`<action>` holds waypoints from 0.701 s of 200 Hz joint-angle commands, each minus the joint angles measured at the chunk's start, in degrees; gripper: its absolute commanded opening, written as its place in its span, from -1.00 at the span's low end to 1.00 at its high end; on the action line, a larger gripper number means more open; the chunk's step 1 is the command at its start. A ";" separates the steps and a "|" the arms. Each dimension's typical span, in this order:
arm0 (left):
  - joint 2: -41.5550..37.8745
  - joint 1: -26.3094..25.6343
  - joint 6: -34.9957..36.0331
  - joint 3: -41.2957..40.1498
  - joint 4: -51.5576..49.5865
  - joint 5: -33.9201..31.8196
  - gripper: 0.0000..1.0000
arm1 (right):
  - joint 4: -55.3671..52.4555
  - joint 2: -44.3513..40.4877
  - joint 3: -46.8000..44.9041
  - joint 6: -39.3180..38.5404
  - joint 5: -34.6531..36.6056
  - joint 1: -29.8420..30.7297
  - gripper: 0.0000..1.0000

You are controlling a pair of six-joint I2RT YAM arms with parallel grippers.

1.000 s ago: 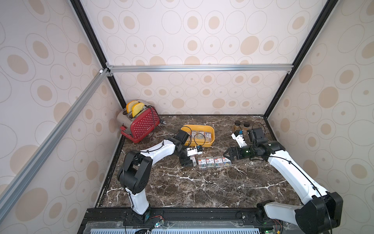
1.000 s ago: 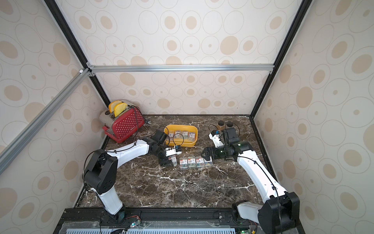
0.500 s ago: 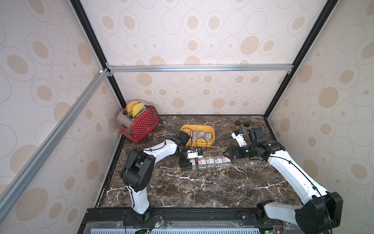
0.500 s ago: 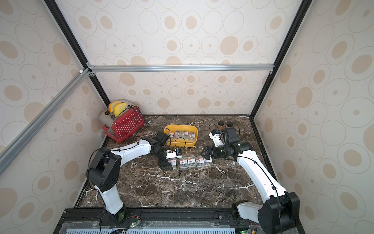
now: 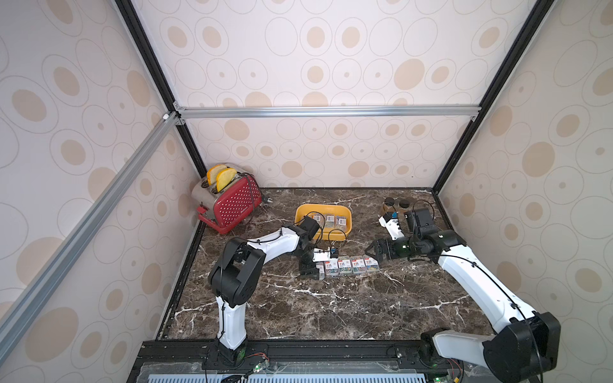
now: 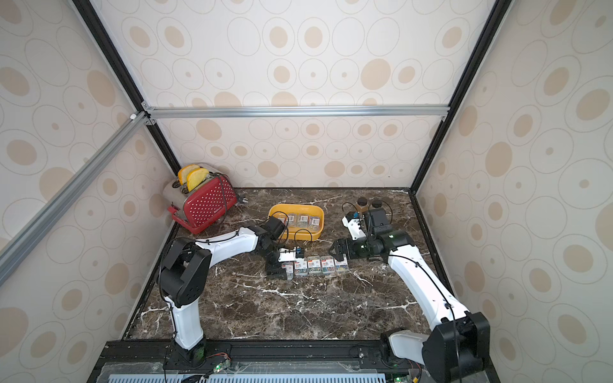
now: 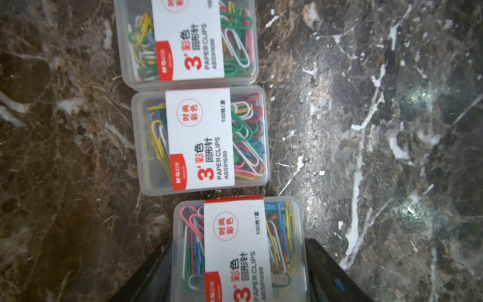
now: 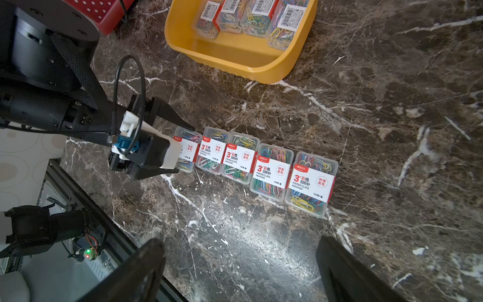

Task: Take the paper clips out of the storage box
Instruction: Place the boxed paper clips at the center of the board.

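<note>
The yellow storage box (image 5: 335, 234) (image 6: 298, 236) (image 8: 235, 57) stands at the back middle of the marble table, with several clear boxes of paper clips (image 5: 331, 220) (image 6: 300, 220) (image 8: 248, 18) inside. Several more lie in a row (image 5: 351, 264) (image 6: 320, 265) (image 8: 271, 170) in front of it. My left gripper (image 5: 313, 270) (image 6: 285, 270) (image 7: 237, 240) (image 8: 184, 150) is shut on the leftmost box (image 7: 235, 227), which sits low at the row's left end, beside its neighbour (image 7: 201, 138). My right gripper (image 5: 370, 251) (image 6: 335, 253) (image 8: 240, 241) hangs open and empty just right of the row.
A red toaster (image 5: 232, 205) with toast stands in the back left corner. Two brown black-capped jars (image 5: 394, 204) stand at the back right, behind the right arm. Walls close in three sides, and a black rail (image 5: 298, 345) runs along the front edge.
My left gripper has come down and slightly forward with its box of clips, to the left end of the row. The right arm has not moved.
</note>
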 commanded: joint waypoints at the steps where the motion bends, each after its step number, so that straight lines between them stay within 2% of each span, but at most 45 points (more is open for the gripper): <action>1: 0.94 -0.24 0.82 2.66 -1.50 -0.56 -0.11 | -0.47 0.70 1.09 -0.80 -0.61 0.24 0.93; 86: 2.83 -0.49 0.39 4.16 -0.82 -1.62 0.02 | -0.12 1.93 2.07 -1.17 -1.24 0.23 0.93; 140: 3.79 -1.11 0.36 4.62 -0.82 -1.96 0.26 | 0.08 2.27 2.15 -1.15 -1.34 0.17 0.93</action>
